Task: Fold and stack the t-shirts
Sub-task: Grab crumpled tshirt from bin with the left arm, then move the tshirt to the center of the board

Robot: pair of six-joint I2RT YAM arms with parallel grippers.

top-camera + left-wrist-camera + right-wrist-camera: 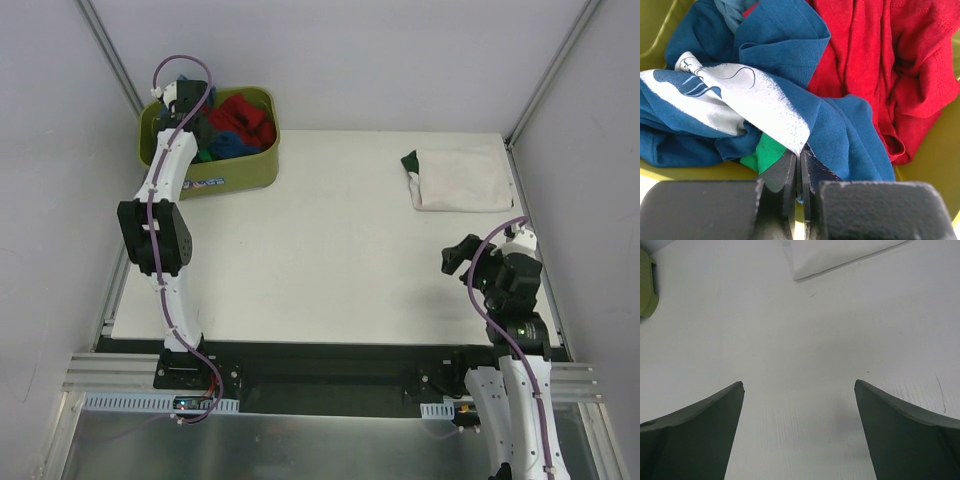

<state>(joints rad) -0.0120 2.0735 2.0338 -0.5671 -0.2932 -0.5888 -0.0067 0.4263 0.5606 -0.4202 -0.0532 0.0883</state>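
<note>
My left gripper (185,95) reaches into the olive tub (235,175) and is shut on a fold of the blue t-shirt with the white print (840,125); a sliver of blue cloth shows between its closed fingers (801,157). A red t-shirt (875,60) lies crumpled beside it and a green one (765,152) peeks out below. A folded white t-shirt (460,178) lies at the table's far right with a dark green patch at its left corner. My right gripper (458,258) is open and empty, well above bare table (799,385), near the white t-shirt (835,255).
The tub stands at the table's far left corner; its rim shows in the right wrist view (646,285) and its wall in the left wrist view (935,165). Grey walls enclose the table on the left, back and right.
</note>
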